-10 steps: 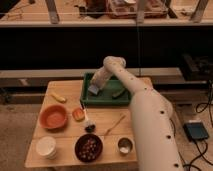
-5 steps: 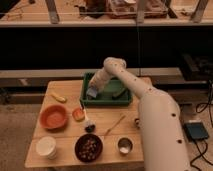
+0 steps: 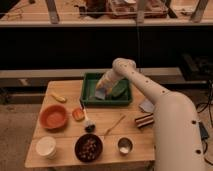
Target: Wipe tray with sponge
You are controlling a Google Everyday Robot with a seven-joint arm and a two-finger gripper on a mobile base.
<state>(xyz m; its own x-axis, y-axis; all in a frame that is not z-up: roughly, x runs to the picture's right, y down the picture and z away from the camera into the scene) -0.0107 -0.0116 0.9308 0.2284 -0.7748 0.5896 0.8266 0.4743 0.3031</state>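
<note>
The dark green tray [image 3: 88, 95] stands at the back middle of the wooden table. My gripper [image 3: 102, 92] reaches down into the tray from the right, low over its left half. It is shut on the slate-blue sponge [image 3: 100, 94], which presses on the tray floor. A darker green thing [image 3: 119, 89] lies in the tray's right half, right of the gripper. The white arm hides part of the tray's back right.
Left of the tray lies a yellow item [image 3: 59, 97]. In front are an orange bowl [image 3: 53, 116], a small orange thing [image 3: 78, 114], a brush [image 3: 87, 122], a wooden stick [image 3: 114, 125], a white cup [image 3: 46, 147], a dark bowl [image 3: 89, 147] and a metal cup [image 3: 124, 145]. A striped block [image 3: 143, 121] and pale cloth [image 3: 146, 105] lie right.
The gripper with the sponge slid toward the tray's front left, then back to the right. The other things have not moved.
</note>
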